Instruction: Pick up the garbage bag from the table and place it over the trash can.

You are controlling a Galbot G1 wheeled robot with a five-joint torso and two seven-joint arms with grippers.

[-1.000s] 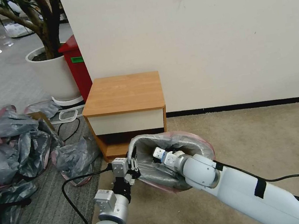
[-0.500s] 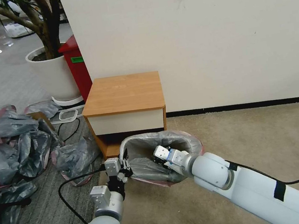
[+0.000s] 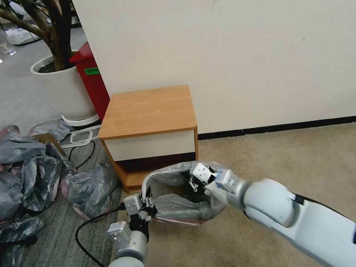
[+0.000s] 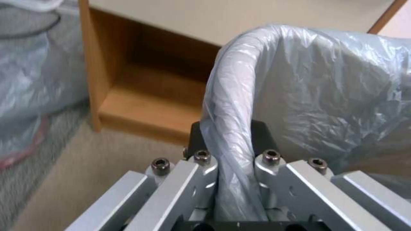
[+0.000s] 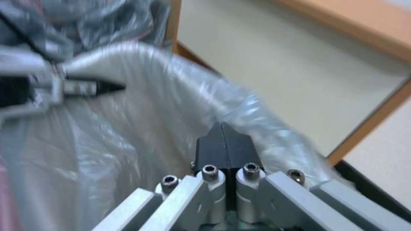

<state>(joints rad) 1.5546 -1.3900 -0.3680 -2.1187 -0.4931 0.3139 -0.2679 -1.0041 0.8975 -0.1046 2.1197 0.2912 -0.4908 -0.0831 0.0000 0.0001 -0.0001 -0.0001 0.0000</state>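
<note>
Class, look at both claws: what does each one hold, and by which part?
The left claw grips the garbage bag where it folds over the trash can's rim. The right claw is shut inside the bag's mouth; whether it pinches plastic cannot be told.

text: none legible; red bin (image 3: 91, 81) | green label, unreadable

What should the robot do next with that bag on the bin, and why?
Probably the right claw should open and draw out of the bin, since the bag already covers the far rim. The left claw is pinching the bag onto the near rim, and the right claw looks shut inside the bag's mouth, where the plastic sits loose and bunched rather than smooth.
</note>
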